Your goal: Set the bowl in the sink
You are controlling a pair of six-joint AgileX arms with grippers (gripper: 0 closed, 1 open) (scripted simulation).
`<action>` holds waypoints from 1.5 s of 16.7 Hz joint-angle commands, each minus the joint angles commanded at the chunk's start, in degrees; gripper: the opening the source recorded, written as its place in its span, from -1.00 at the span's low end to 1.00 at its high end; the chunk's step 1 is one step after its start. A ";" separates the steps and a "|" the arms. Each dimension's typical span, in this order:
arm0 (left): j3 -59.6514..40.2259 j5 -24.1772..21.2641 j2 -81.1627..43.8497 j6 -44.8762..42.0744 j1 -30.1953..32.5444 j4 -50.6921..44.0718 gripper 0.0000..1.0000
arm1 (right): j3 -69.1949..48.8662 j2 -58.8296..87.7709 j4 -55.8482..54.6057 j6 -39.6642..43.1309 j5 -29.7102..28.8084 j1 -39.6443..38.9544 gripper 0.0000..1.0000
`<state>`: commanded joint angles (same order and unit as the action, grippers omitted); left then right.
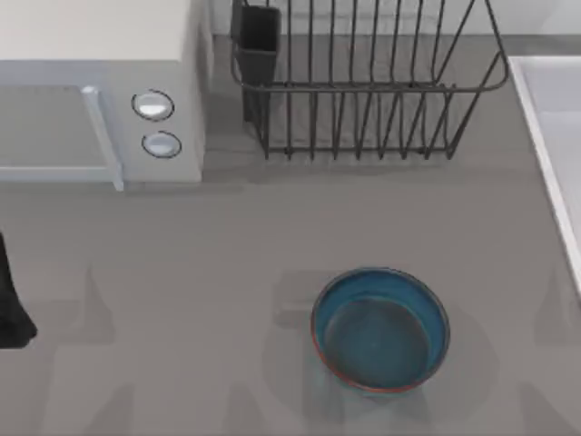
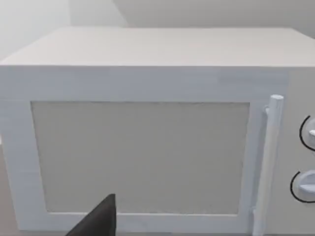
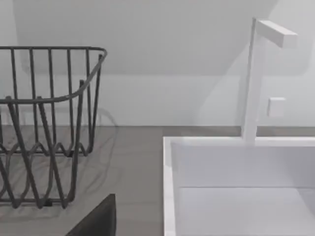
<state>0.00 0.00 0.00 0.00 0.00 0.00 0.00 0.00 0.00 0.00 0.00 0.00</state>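
The blue bowl (image 1: 381,329) with its reddish-brown rim stands upright on the grey table, front and a little right of centre, with nothing touching it. The white sink (image 1: 545,109) runs along the table's right edge, and the right wrist view looks into the sink (image 3: 170,196) from beside it. My left arm (image 1: 11,304) is parked at the table's left edge, far from the bowl. A dark piece of my left gripper (image 2: 98,221) points at the microwave door. A dark piece of my right gripper (image 3: 98,221) hangs between the rack and the sink.
A white microwave (image 1: 100,91) fills the back left. A dark wire dish rack (image 1: 363,82) stands at the back centre, left of the sink. A white faucet (image 3: 256,78) rises behind the sink. Open grey table surrounds the bowl.
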 joint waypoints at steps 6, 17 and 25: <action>0.00 0.00 0.00 0.00 0.00 0.00 1.00 | -5.93 6.13 5.53 -2.92 0.11 -3.00 1.00; 0.00 0.00 0.00 0.00 0.00 0.00 1.00 | -49.57 65.19 45.01 -22.68 0.25 -22.04 1.00; 0.00 0.00 0.00 0.00 0.00 0.00 1.00 | -75.09 95.91 66.32 -33.76 0.12 -33.03 1.00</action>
<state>0.00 0.00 0.00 0.00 0.00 0.00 -75.09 95.91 66.32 -33.76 0.12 -33.03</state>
